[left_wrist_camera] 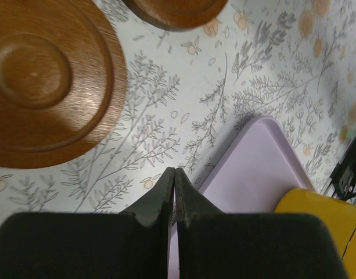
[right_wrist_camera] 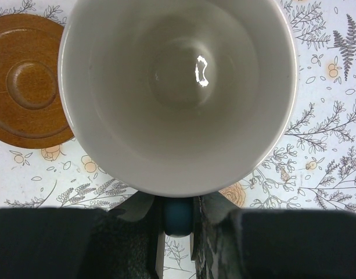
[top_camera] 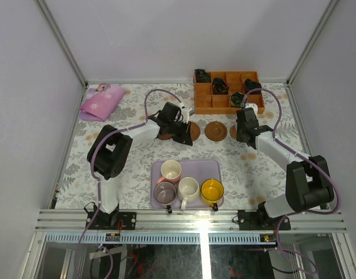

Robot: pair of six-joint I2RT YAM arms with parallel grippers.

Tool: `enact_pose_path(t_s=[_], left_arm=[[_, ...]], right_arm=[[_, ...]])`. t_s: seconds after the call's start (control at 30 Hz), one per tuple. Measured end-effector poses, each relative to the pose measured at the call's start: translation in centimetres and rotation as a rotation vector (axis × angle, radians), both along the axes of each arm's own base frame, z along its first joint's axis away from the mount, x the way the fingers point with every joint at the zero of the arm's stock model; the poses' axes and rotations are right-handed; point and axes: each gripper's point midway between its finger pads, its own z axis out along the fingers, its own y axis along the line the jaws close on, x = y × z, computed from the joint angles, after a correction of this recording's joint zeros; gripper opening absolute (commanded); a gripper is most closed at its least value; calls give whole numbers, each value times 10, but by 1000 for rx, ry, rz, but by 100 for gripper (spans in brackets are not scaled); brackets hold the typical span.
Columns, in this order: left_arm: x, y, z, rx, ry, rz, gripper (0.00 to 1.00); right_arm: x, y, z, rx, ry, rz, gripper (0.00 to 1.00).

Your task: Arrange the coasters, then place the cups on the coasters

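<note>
**Left fingers shut on nothing; right arm holding the blue-handled cup at the coaster row**

Top external: the left gripper (top_camera: 180, 131) is hovering over the left end of the coaster row and covering parts of two coasters (top_camera: 194, 133). A third coaster (top_camera: 214, 130) is lying in the open mid-row. The right gripper (top_camera: 246, 127) is hanging over the right end of the row and hiding what lies beneath it. Fewer than five discs are showing. Four cups (top_camera: 188, 187) are sitting in the lavender tray (top_camera: 214, 167).

Left wrist: the fingers are pressing together with nothing between them, just above the tablecloth (left_wrist_camera: 265, 75), between a coaster and the tray corner.

Right wrist: the fingers are clamping the blue handle of the cup (right_wrist_camera: 178, 87). Its rim is overlapping a coaster to its left. Whether the cup is lifted or resting, and whether a disc lies under it, cannot be told.

Risks: a cup set down off-centre would be catching a raised rim and tipping. A handle-only grip is leaving the cup free to swing. The left arm, this close, could be nudging the coasters.
</note>
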Motion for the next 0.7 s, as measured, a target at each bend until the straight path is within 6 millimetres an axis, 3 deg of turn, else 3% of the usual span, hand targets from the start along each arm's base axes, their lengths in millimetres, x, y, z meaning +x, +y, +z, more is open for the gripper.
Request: enact_pose_path(t_s=[0.23, 0.57, 0.7], left_arm=[[-24, -14, -19, 36, 40, -109, 0], [-54, -16, -39, 84, 105, -199, 0], [-55, -18, -43, 88, 97, -220, 1]], right_arm=[[7, 2, -3, -1, 2, 0, 0], [22, 6, 5, 6, -23, 0, 0], [26, 7, 8, 6, -31, 0, 0]])
